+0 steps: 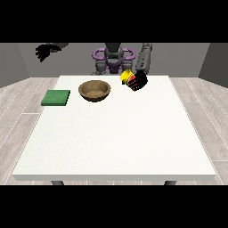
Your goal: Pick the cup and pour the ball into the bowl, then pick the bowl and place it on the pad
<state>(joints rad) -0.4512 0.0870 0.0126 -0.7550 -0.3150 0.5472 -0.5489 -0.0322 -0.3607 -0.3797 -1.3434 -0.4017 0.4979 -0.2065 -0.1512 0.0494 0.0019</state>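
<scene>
A brown bowl (pixel 94 90) stands on the white table (pixel 116 138) towards its far side. Left of it lies a flat green pad (pixel 56 97) near the table's left edge. The hand at the view's right (pixel 138 81) is curled round a yellow cup (pixel 126 76) and holds it tilted above the table, to the right of the bowl. A red patch, perhaps the ball, shows at the cup beside the fingers. The hand at the view's left (pixel 44 51) hangs raised well above and beyond the table's far left corner, away from everything.
The robot's torso (pixel 113 59) stands behind the table's far edge. Wooden floor surrounds the table on all sides.
</scene>
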